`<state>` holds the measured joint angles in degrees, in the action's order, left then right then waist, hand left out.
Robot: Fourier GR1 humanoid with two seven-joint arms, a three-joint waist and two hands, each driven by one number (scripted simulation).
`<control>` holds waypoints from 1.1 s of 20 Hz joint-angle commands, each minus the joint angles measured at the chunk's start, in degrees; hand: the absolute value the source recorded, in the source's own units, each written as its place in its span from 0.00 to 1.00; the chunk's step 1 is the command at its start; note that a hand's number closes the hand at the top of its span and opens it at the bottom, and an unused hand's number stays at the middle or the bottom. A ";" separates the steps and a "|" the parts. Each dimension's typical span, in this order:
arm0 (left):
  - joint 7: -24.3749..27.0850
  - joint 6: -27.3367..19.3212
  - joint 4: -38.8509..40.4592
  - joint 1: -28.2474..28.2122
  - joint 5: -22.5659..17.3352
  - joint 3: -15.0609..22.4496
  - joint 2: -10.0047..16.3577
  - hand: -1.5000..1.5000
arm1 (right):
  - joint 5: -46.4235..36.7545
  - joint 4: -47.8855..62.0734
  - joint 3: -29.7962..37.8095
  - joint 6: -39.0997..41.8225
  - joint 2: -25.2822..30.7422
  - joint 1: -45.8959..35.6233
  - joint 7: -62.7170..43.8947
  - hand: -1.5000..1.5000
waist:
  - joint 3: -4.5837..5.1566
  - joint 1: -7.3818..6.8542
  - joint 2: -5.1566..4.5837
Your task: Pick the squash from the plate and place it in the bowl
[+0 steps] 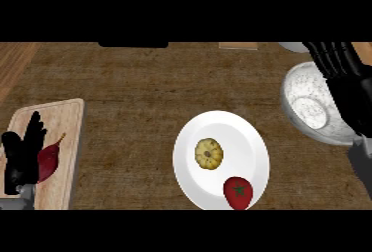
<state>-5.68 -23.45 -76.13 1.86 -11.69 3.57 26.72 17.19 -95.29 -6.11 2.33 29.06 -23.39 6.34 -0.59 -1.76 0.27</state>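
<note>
Squash point(209, 153) on plate point(225, 127) w/ tomato point(238, 192); right hand point(347, 96) partly hides bowl point(305, 84).

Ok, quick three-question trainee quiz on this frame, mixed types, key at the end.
1. Multiple choice: what shares the white plate with the yellow squash? A) a red tomato B) a banana C) a spoon
2. True or false: the yellow squash already lies in the speckled bowl.
3. Fill in: the left hand shows over the wooden ____ at the view's left.
Key: 1 A; 2 false; 3 cutting board.
</note>
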 commanded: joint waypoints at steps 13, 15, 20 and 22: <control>1.27 17.64 -11.67 4.63 -10.45 11.72 -10.76 0.50 | -50.84 -12.43 -25.53 -24.94 -1.72 11.86 -10.39 0.00 | 0.87 4.34 0.55; 0.90 16.34 -12.70 5.08 -9.90 12.11 -11.59 0.50 | -59.05 -13.97 -31.21 -23.79 -0.63 13.76 -14.44 0.00 | 0.93 4.54 0.93; 0.36 17.00 -12.73 4.32 -10.40 12.12 -11.28 0.50 | -77.58 -10.85 -33.82 -17.22 0.93 12.21 -30.49 0.00 | 1.26 5.06 1.54; 0.10 17.16 -13.00 5.14 -10.29 11.64 -10.65 0.50 | -83.02 -11.94 -35.45 -12.34 -0.84 11.28 -37.40 0.00 | 1.28 5.05 1.60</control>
<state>-4.83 -6.68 -88.49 6.37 -21.62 15.38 15.80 -54.41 -106.67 -38.21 -15.19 29.21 -11.73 -20.69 0.60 3.17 1.60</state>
